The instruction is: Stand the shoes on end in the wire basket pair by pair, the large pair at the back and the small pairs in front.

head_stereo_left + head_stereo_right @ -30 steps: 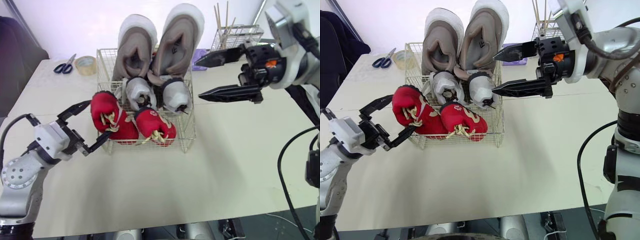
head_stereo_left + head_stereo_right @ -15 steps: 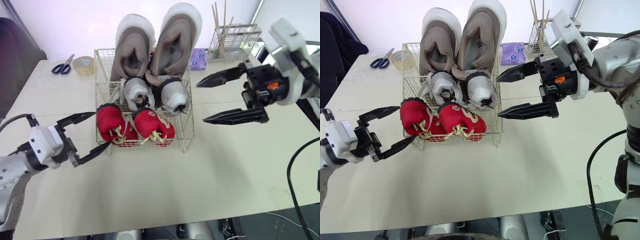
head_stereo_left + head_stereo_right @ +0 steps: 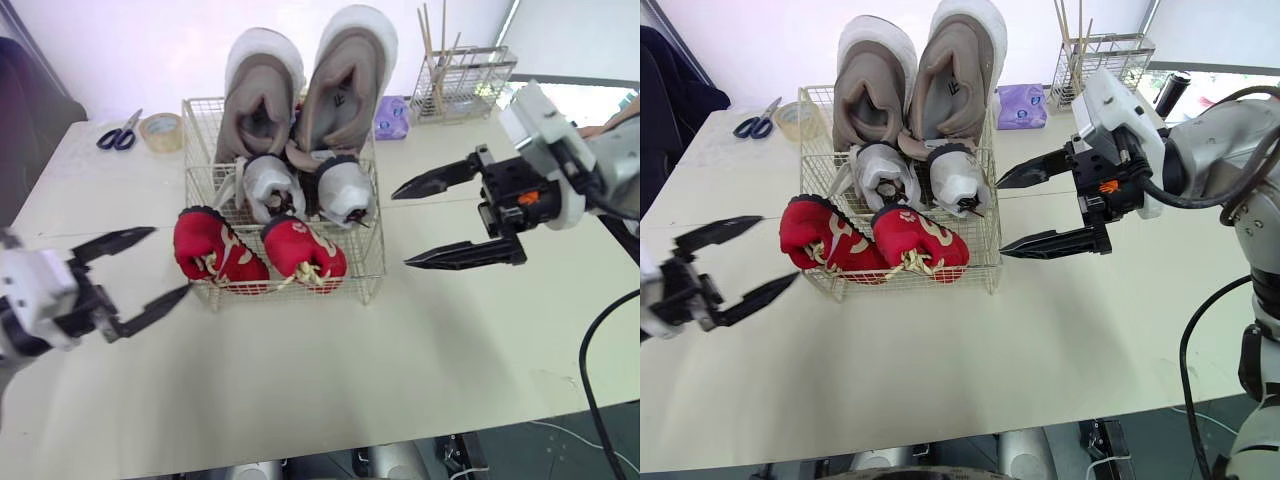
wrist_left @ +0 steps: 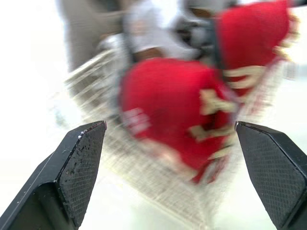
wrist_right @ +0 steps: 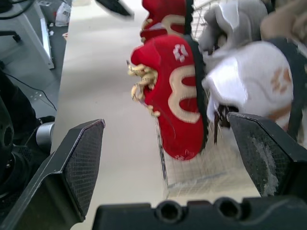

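A wire basket point(image 3: 375, 285) on the cream table holds three pairs of shoes. Two large taupe shoes point(image 3: 262, 90) stand on end at its back. Two small grey-white shoes point(image 3: 272, 187) stand in the middle row. At the front lie two small red shoes point(image 3: 214, 250), the second red shoe point(image 3: 305, 257) to the right of the first. My left gripper point(image 3: 150, 272) is open, above the table left of the basket. My right gripper point(image 3: 415, 225) is open, right of the basket and above the table. The red shoes point(image 4: 177, 115) face the left wrist view.
Scissors point(image 3: 118, 133) and a roll of tape point(image 3: 161, 130) lie at the back left. A purple packet point(image 3: 391, 115) and a wire rack with sticks point(image 3: 462, 82) stand at the back right. Bare table spreads in front of the basket.
My left gripper has drawn back left, away from the basket. The left red shoe has settled down into the basket's front row. My right gripper has moved lower.
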Controlling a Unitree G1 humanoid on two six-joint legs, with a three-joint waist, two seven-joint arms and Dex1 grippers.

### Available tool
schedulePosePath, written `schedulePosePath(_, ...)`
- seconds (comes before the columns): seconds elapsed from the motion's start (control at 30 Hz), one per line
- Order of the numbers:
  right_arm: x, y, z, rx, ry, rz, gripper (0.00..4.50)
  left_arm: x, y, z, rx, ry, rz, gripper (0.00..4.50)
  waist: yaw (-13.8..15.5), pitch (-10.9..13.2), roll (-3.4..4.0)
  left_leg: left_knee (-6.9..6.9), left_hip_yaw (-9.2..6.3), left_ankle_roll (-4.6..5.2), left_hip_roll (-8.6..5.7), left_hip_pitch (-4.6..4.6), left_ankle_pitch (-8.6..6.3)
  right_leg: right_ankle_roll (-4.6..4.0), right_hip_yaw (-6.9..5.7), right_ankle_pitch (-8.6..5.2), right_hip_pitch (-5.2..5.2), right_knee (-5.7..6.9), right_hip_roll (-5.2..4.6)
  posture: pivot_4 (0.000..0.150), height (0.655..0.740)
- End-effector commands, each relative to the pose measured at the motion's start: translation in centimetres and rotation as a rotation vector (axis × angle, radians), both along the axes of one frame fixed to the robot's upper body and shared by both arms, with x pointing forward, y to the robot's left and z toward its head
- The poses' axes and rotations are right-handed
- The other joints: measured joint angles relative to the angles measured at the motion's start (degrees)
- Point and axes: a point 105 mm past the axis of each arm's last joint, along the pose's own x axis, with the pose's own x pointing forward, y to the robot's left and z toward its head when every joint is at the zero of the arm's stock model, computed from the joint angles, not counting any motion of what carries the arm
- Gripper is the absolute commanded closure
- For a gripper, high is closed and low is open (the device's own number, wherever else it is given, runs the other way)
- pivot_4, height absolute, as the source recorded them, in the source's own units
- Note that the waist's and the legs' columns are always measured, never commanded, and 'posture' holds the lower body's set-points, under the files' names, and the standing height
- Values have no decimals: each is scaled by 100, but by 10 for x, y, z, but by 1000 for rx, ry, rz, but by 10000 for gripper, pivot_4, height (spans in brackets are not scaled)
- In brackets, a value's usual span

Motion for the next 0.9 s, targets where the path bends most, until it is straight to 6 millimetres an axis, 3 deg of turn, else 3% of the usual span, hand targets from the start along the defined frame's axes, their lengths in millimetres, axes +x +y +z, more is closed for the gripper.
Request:
schedulePosePath(0.03,4,-11,7,27,-31,-83,0,-13,43,27,-154,1,201,283,1,0,-1,0,-1,0,0,0,0,0,0,0,0,0,0,1500,7400)
schedulePosePath(0.13,11,-20,1,54,14,-160,0,-24,72,24,-256,82,352,283,7,2,-4,0,-7,0,0,0,0,-1,1,-1,1,-1,0,1500,7400)
schedulePosePath(0.23,20,-38,-14,87,59,-273,0,-29,95,-14,-205,254,580,283,32,-1,-12,1,-8,0,-4,2,0,-3,0,-3,7,-4,-2,1500,7400)
schedulePosePath(0.3,18,-43,-17,142,88,-295,0,-33,98,-32,-183,296,635,283,26,0,-13,1,-3,0,-6,2,0,-6,2,-4,11,-11,-2,1500,7400)
schedulePosePath(0.4,25,-61,-30,233,122,-382,0,-34,89,-65,-262,436,628,283,39,-6,-24,1,3,-1,-6,2,0,-7,3,-5,11,-13,-2,1500,7400)
schedulePosePath(0.47,31,-82,-53,287,197,-479,0,-26,90,-84,-283,507,690,283,77,-16,-43,1,0,-1,-5,2,-1,-8,0,-6,14,-13,-1,1500,7400)
schedulePosePath(0.53,32,-93,-64,336,236,-526,0,-18,89,-95,-275,546,722,283,117,-17,-50,2,-4,-1,-5,16,-1,-9,0,-6,28,-14,-1,1500,7400)
schedulePosePath(0.7,42,-95,-62,418,227,-570,0,3,65,-90,-417,493,563,283,106,-15,-44,4,-7,-1,-5,23,-1,-9,9,-5,25,-7,-1,1500,7400)
schedulePosePath(0.9,46,-103,-81,430,216,-648,0,9,49,-94,-371,495,486,283,113,-18,-49,1,-3,-1,-5,23,-1,-7,7,-4,27,-7,1,1500,7400)
